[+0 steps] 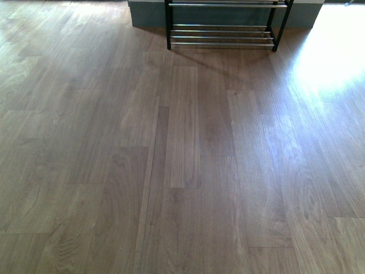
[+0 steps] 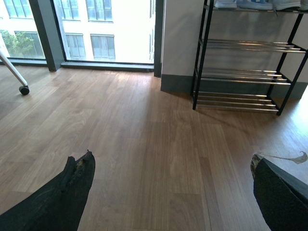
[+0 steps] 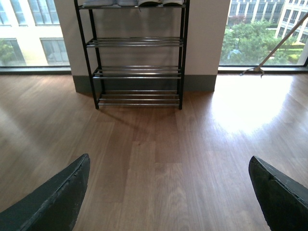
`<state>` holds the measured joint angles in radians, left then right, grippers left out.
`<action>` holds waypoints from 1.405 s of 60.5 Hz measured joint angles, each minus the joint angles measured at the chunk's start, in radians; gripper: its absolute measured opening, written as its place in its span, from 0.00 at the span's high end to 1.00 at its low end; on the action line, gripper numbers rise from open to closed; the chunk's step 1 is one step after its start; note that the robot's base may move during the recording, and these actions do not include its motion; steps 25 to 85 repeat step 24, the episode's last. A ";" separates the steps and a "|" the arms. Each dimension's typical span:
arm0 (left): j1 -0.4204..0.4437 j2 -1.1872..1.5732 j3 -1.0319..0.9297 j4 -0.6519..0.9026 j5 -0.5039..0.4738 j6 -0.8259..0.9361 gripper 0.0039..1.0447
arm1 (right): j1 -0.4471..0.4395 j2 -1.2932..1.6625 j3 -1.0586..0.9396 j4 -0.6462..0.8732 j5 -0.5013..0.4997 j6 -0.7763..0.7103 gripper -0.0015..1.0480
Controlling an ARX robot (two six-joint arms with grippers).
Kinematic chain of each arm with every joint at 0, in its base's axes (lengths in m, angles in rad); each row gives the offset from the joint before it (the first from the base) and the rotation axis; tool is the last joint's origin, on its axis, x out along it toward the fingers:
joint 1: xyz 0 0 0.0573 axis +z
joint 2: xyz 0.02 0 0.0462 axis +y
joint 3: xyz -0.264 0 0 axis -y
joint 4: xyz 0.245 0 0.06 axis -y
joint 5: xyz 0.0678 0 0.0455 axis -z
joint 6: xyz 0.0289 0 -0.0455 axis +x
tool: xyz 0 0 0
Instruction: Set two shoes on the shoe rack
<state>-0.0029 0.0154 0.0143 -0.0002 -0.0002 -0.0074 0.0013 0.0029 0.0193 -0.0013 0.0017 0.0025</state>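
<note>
A bare stretch of brown wood-plank floor lay between the robot and the black metal shoe rack with chrome-rod shelves, which stood against a white wall pier with a grey skirting — nothing on the boards stood in the way. Tall windows flanked the pier on both sides, and sunlight glared off the floor toward the robot's right. A white castor leg showed near the window in the left wrist view; a thin slanted pole crossed the window in the right wrist view.

The rack counted four tiers in the wrist views. The lower three were bare rods. On the top tier sat the shoes, their white soles and pale edges cut off by the frame — about four could be made out, though which were sneakers and which slides could not be told.

The left gripper and the right gripper each showed two dark fingers spread wide apart, released, with only floor between them. Neither arm appeared in the front view, which caught just the rack's lowest shelf and rods of the one above it.
</note>
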 joint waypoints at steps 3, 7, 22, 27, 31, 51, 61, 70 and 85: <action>0.000 0.000 0.000 0.000 0.000 0.000 0.09 | 0.000 0.000 0.000 0.000 0.000 0.000 0.09; 0.000 0.000 0.000 0.000 0.000 0.000 0.09 | 0.000 0.000 0.000 0.000 0.000 0.000 0.09; 0.000 0.000 0.000 0.000 0.000 0.000 0.09 | 0.000 0.000 0.000 0.000 0.000 0.000 0.09; 0.000 0.000 0.000 0.000 0.000 0.000 0.09 | 0.000 0.000 0.000 0.000 0.000 0.000 0.09; 0.000 0.000 0.000 0.000 0.000 0.000 0.09 | 0.000 0.000 0.000 0.000 0.000 0.000 0.09; 0.000 0.000 0.000 0.000 0.000 0.000 0.09 | 0.000 0.000 0.000 0.000 0.000 0.000 0.09; 0.000 0.000 0.000 0.000 0.000 0.000 0.09 | 0.000 0.000 0.000 0.000 0.000 0.000 0.09; 0.000 0.000 0.000 0.000 0.000 0.000 0.09 | 0.000 0.000 0.000 0.000 0.000 0.000 0.09; 0.000 0.000 0.000 0.000 0.000 0.000 0.09 | 0.000 0.000 0.000 0.000 0.000 0.000 0.09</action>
